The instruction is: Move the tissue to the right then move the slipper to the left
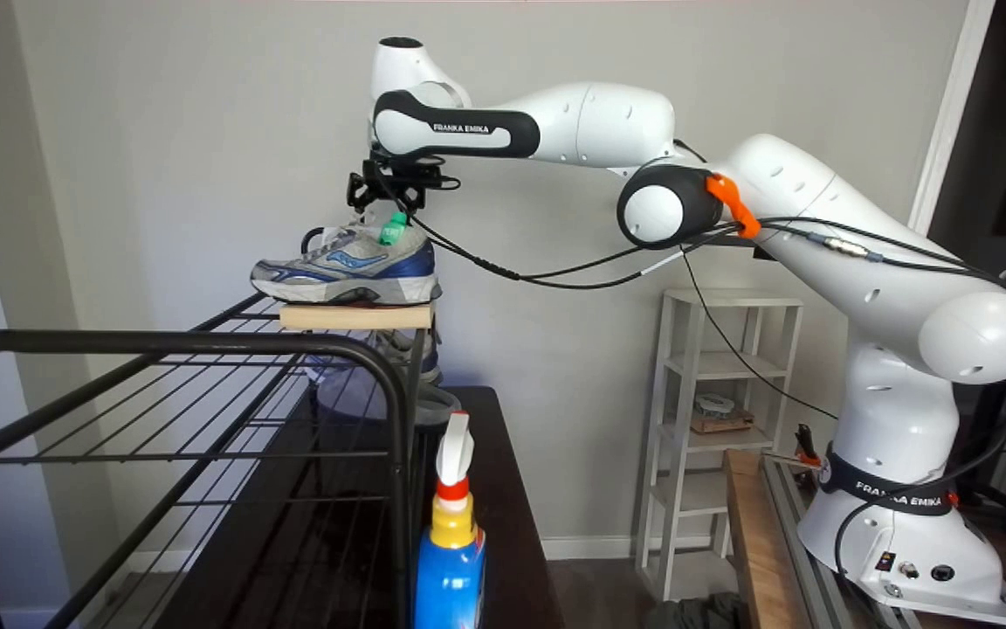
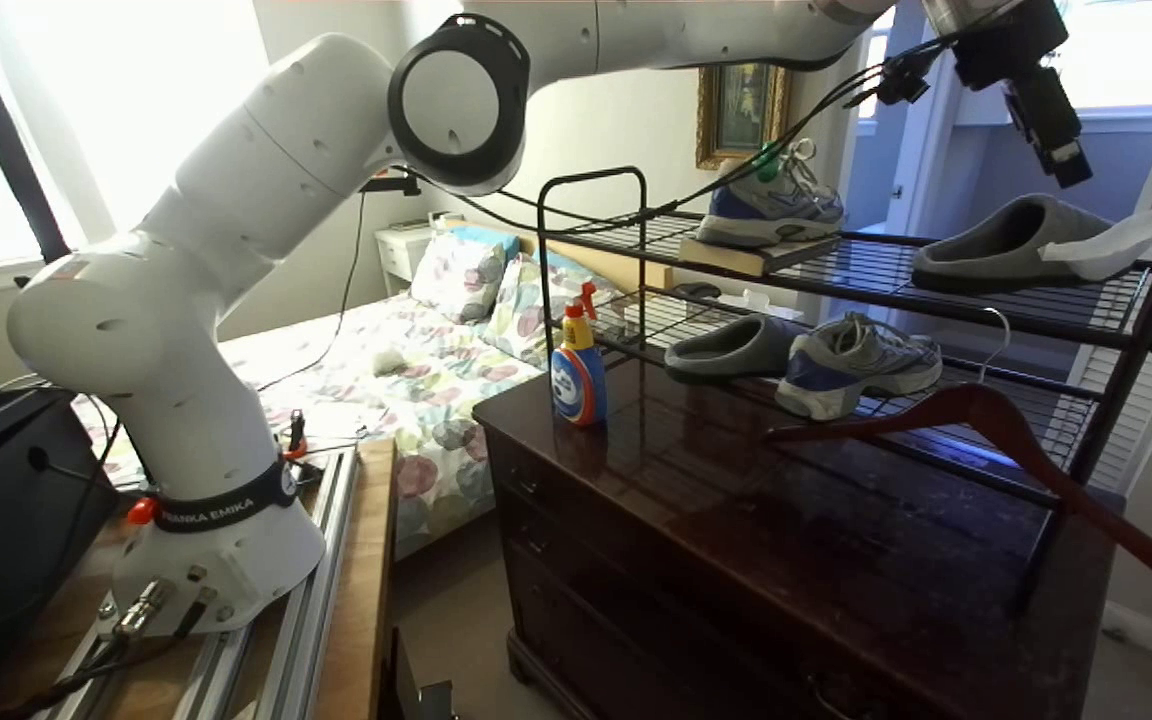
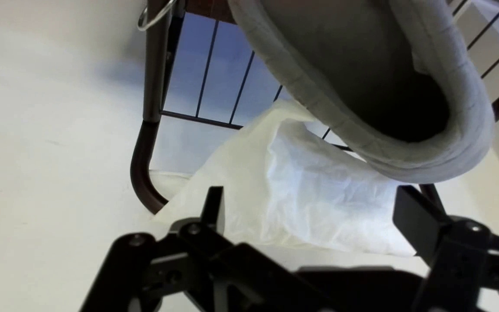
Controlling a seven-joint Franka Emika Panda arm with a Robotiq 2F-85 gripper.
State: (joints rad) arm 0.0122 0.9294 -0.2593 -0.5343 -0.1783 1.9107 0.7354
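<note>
Robotiq gripper [image 3: 312, 208] hangs above the wire rack [image 2: 1141, 345], its two fingers spread wide apart. Left to right in an exterior view, a spray bottle [image 2: 577, 380] stands upright on the dark dresser [image 2: 836, 510], a running shoe [image 2: 771, 210] sits on a book [image 2: 751, 258] on the rack's upper shelf [image 2: 866, 272], and a grey slipper [image 2: 1016, 248] rests farther along that shelf. Rightmost on it lies the white tissue [image 2: 1126, 242], overlapping the slipper in that view and reaching over the rack's end; whether they touch I cannot tell.
</note>
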